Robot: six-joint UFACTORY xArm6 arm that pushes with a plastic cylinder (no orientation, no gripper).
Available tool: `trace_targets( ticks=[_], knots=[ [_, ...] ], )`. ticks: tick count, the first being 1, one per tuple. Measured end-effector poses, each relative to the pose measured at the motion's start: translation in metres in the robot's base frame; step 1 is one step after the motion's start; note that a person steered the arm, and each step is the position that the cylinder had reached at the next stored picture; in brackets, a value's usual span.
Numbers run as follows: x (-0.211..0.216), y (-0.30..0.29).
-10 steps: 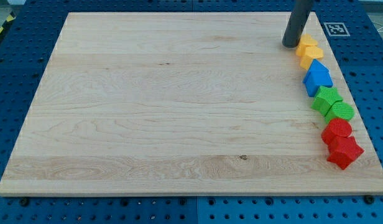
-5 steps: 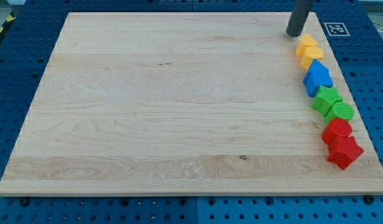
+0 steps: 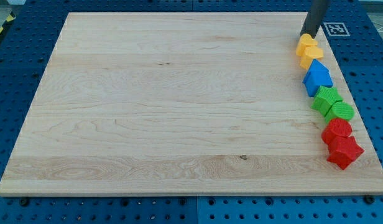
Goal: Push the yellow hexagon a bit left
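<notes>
Two blue blocks, two green blocks, two red blocks lying in line along wooden board right edge; blue pegboard table surrounding board; fiducial marker sitting top right.

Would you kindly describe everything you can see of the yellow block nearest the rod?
The topmost yellow block heads the column of coloured blocks along the board's right edge, near its top corner. It looks like a small, matte heart. It lies flat on the wood and butts against the second yellow block just below it. My tip stands at its top edge, seemingly touching or nearly so.
</notes>
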State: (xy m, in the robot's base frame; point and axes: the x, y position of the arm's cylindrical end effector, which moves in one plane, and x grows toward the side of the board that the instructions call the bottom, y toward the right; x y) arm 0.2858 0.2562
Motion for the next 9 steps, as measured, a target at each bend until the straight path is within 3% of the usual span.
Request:
trace_targets(
  ticks=[5, 9],
  knots=[
    [0.064, 0.023],
    [0.070, 0.019]
  ],
)
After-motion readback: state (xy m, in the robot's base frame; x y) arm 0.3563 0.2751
